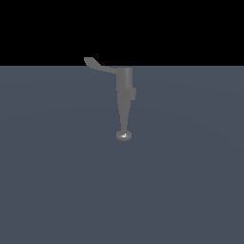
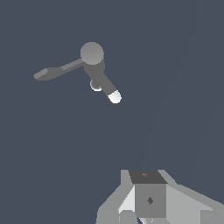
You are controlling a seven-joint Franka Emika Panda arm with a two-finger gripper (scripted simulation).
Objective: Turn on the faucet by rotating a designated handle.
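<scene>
Wrist view is showing only the gripper body, a white and grey block at the frame's edge; the fingertips are lying outside the picture, so I cannot tell how far apart they are standing, and nothing is showing in their hold. The faucet is sitting well apart from the gripper, with bare dark floor lying between them and no contact showing. The handle is projecting sideways from the faucet's round body, on the side facing away from the gripper, its end bending slightly. The spout is running out from the body toward a bright tip. Exterior view is showing the faucet standing alone on the floor, the handle reaching toward the exterior view's left with its rounded end turning upward, and the stem tapering down to a small shiny round base. No part of the arm is appearing in that view.
</scene>
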